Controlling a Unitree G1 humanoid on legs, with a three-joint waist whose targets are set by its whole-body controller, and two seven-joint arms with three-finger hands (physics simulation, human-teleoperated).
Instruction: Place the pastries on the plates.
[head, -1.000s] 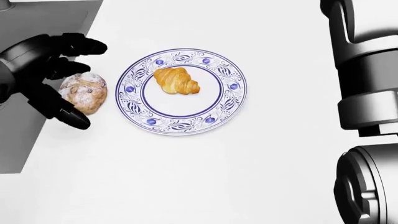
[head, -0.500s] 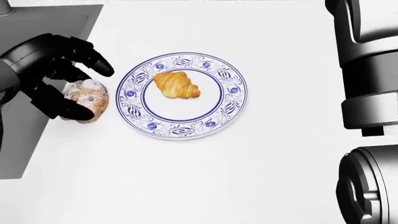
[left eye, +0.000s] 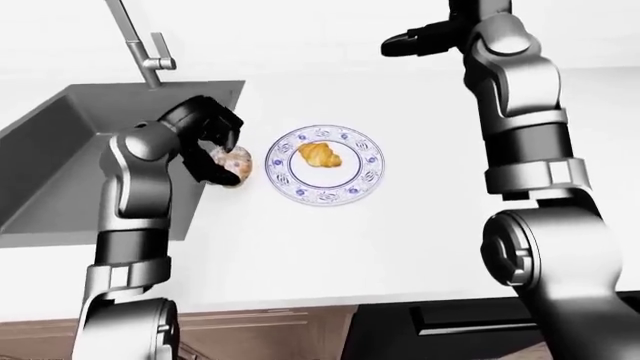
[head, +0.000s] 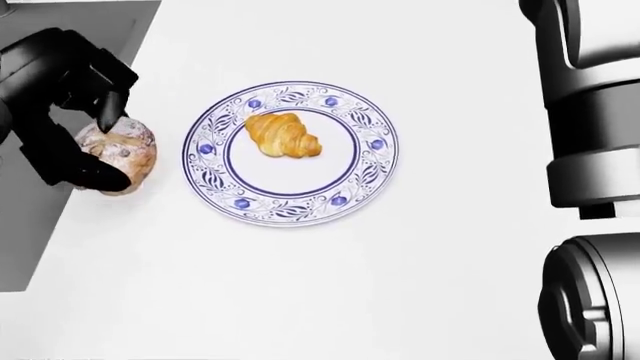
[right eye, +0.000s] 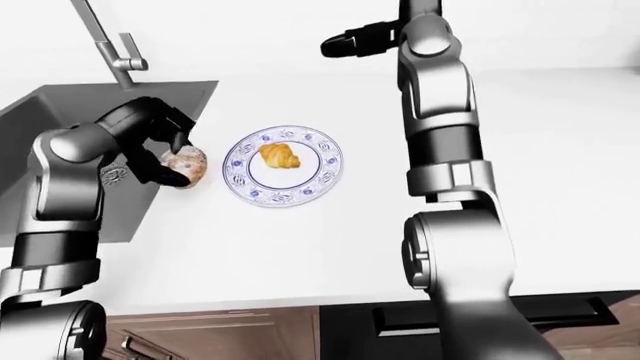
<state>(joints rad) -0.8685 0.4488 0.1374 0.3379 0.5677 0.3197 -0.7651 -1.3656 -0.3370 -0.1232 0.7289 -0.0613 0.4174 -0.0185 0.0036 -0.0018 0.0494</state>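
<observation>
One scone (head: 122, 154) sits in our left hand (head: 70, 112), fingers curled round it; the plate (head: 215, 180) lies just right. Our right hand (left eye: 415, 41) hangs far off, grip unclear.

Left hand (right eye: 160, 154) gripping scone (right eye: 186, 166), croissant (right eye: 279, 157) on plate (right eye: 252, 187)

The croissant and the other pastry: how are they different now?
The croissant is golden and ridged, while the scone is pale, rounded and speckled. The croissant lies on the plate; the scone is just above the counter, with the left hand closed around it. Both are pastries.
</observation>
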